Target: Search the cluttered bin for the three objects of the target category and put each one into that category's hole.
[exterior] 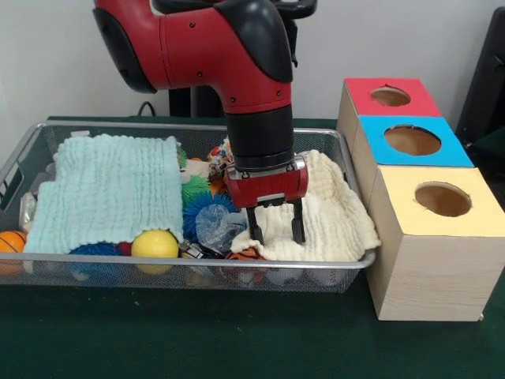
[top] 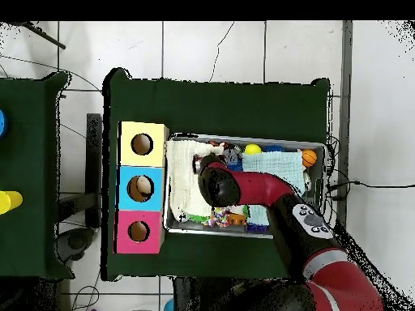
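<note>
The silver wire-mesh bin (exterior: 189, 261) lies on the green table; in the overhead view its rim (top: 247, 136) shows to the right of the boxes. In it lie a light blue cloth (exterior: 110, 189), a cream cloth (exterior: 335, 213), a yellow ball (exterior: 155, 244), a blue spiky ball (exterior: 201, 209), an orange ball (exterior: 9, 241) and several small toys, partly covered. My gripper (exterior: 277, 230) is open and points down, with its fingertips (exterior: 256, 231) at the cream cloth's front left edge. In the overhead view the arm's wrist (top: 217, 185) hides the gripper. Nothing is held.
Three wooden boxes stand in a row beside the bin, each with a round hole: red top (exterior: 390, 96), blue top (exterior: 414, 140), yellow top (exterior: 442, 201). From above they are yellow (top: 142, 144), blue (top: 140, 188) and red (top: 138, 232). A second green table (top: 32, 174) stands at the left.
</note>
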`<move>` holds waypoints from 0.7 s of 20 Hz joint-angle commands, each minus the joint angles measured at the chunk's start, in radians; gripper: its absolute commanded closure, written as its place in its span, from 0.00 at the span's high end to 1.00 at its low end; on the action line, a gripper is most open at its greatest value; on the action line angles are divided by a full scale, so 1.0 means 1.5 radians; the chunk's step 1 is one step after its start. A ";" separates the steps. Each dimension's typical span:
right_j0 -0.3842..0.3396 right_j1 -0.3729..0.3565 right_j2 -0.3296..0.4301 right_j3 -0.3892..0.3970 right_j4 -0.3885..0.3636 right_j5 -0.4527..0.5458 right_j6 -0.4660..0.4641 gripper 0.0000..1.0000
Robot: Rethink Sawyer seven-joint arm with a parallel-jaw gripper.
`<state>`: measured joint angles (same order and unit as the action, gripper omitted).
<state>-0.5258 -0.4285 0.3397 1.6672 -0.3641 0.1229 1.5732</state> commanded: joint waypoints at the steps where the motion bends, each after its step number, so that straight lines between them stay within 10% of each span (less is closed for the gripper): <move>1: 0.019 0.080 0.053 -0.033 0.005 0.133 -0.002 1.00; 8: 0.020 0.073 0.056 -0.028 -0.011 0.130 -0.003 1.00; 9: 0.020 0.074 0.057 -0.028 -0.011 0.131 -0.004 0.00; 14: 0.020 0.077 0.058 -0.032 -0.012 0.143 -0.011 0.00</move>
<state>-0.5225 -0.4396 0.3467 1.6443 -0.3643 0.2011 1.5732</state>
